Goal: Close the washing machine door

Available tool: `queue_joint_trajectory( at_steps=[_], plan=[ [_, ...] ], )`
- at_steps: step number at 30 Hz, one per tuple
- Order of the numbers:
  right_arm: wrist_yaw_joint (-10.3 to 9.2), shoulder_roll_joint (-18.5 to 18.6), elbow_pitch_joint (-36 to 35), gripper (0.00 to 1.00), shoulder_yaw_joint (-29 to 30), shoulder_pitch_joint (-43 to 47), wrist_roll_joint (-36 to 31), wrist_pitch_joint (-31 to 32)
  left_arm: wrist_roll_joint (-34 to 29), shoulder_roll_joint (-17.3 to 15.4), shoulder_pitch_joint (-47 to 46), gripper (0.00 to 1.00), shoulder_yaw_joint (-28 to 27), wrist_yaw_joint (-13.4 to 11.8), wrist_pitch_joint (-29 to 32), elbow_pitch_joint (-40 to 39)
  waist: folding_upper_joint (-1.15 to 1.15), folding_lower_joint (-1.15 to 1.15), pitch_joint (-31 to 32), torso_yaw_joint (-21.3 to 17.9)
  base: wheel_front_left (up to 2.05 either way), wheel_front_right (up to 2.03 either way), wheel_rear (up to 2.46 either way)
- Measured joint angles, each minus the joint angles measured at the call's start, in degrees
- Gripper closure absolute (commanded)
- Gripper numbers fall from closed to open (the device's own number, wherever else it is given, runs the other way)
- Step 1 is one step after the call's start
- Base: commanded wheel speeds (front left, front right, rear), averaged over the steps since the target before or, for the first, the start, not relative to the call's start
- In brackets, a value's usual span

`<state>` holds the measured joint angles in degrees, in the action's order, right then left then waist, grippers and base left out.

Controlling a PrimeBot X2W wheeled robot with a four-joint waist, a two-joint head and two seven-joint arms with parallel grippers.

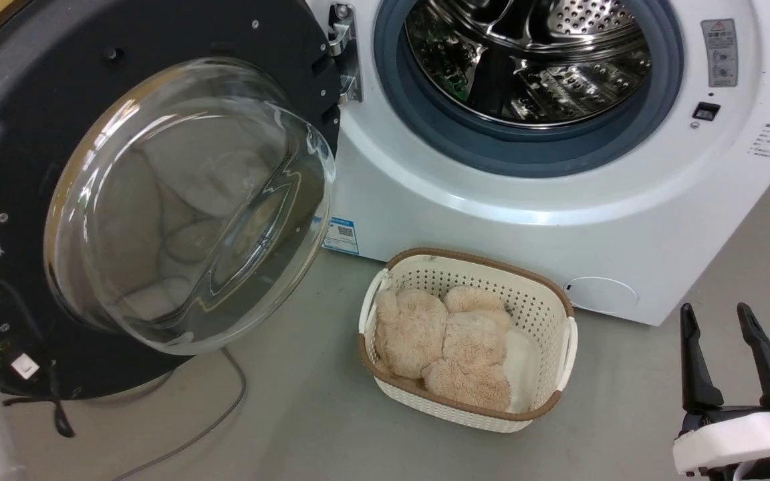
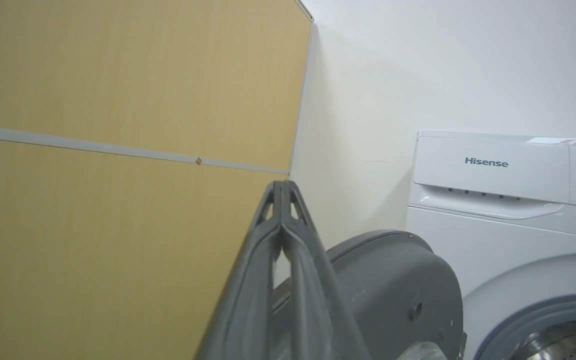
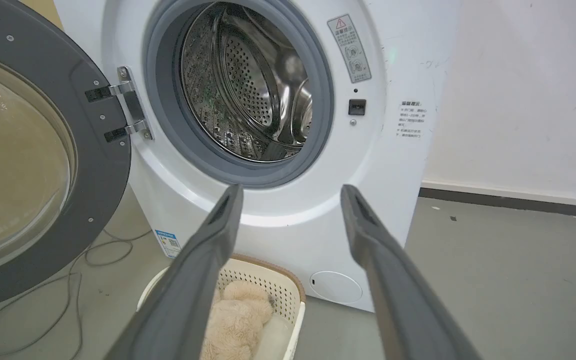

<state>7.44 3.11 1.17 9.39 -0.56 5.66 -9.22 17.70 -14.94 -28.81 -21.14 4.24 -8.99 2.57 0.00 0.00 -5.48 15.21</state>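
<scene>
- Step: closing push not yet begun. washing machine door (image 1: 184, 207) stands wide open, hinged left of the drum (image 1: 525, 60), glass bowl facing the head cam.
- L gripper (image 2: 282, 186): fingers pressed together, nothing between; sits by door's grey inner face, contact can't tell.
- R gripper (image 1: 714, 314): fingers spread, empty, low right, well apart from door.
- Next, prob.: L pushes outer face, swings door to drum till latch catches; arc passes over basket (image 1: 562, 314).
- Floor (image 1: 625, 401): bare grey, cable (image 1: 224, 401) under door. Room: white wall, yellow panel (image 2: 118, 100).
</scene>
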Motion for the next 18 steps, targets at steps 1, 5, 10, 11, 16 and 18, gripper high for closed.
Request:
queue_joint_trajectory(
  at_steps=[1,5,10,11,16,18],
  plan=[
    [0.00,0.0,0.0,0.00,0.0,0.0,0.0,0.0,0.0,0.0,0.0,1.00,0.0,0.0,0.0,0.0,0.00,0.00,0.0,0.0,0.00,0.00,0.00],
    [0.00,0.0,0.1,0.00,0.5,0.0,0.3,-0.5,2.8,-1.9,-2.0,1.00,-2.5,0.3,0.8,4.0,0.00,0.00,-0.5,0.8,0.00,0.00,0.00],
    [0.00,0.0,0.3,0.00,1.3,-0.3,0.4,-1.1,6.8,-3.7,-4.1,1.00,-5.0,0.5,4.6,8.5,0.00,0.00,-1.1,1.6,0.00,0.00,0.00],
    [0.00,0.0,0.3,0.00,1.4,-0.4,0.4,-1.2,7.7,-4.3,-4.4,1.00,-5.6,0.5,5.6,9.3,0.00,0.00,-1.3,1.7,0.00,0.00,0.00],
    [0.00,0.0,0.3,0.00,2.1,-0.7,0.5,-1.9,13.8,-6.2,-5.7,1.00,-7.7,1.0,12.7,14.1,0.00,0.00,-2.1,2.3,0.00,0.00,0.00],
    [0.00,0.0,0.4,0.00,2.3,-0.7,0.6,-2.0,16.4,-6.6,-5.9,1.00,-8.6,1.0,15.9,15.8,0.00,0.00,-2.5,2.6,0.00,0.00,0.00]
  ],
)
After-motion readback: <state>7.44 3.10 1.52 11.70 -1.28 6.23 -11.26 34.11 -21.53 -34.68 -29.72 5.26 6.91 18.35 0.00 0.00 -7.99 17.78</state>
